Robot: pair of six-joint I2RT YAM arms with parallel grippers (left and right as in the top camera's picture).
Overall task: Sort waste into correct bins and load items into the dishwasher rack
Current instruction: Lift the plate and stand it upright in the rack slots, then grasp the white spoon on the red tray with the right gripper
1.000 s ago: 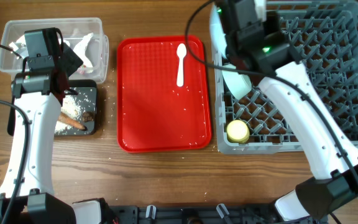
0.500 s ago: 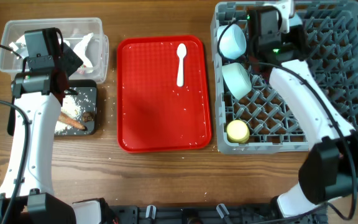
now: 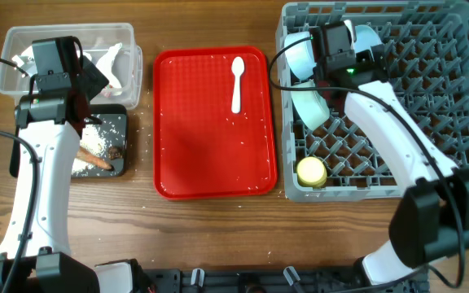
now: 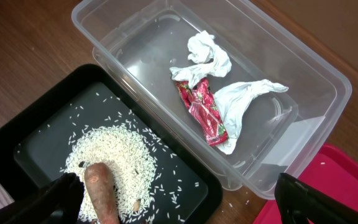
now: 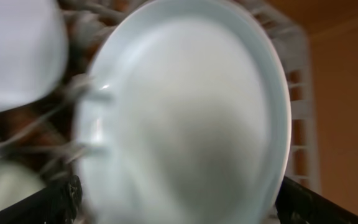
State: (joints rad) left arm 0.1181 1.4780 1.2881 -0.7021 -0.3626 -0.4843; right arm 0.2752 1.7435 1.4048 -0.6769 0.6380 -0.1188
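In the right wrist view, the pale blue plate (image 5: 185,112) fills the frame, blurred, standing among the pegs of the dishwasher rack (image 3: 430,98). My right gripper (image 5: 188,202) is open, one finger at each side of the plate. The pale blue bowl (image 3: 303,54), mint-green bowl (image 3: 309,106) and yellow cup (image 3: 311,171) sit along the rack's left side. The white spoon (image 3: 237,81) lies on the red tray. My left gripper (image 4: 185,199) hangs open and empty over the black tray (image 4: 204,168), which holds rice (image 4: 114,155) and a brown stick (image 4: 98,193). The clear tub (image 4: 328,81) holds paper (image 4: 241,99) and a wrapper (image 4: 204,112).
The red serving tray (image 3: 214,155) lies between the bins and the rack, with a few crumbs on it. Crumbs also dot the wooden table in front of it. The right arm (image 3: 405,163) crosses the rack diagonally.
The right arm carried the plate to the rack's far left part and moved down, and its jaws have opened. The left arm has not moved.
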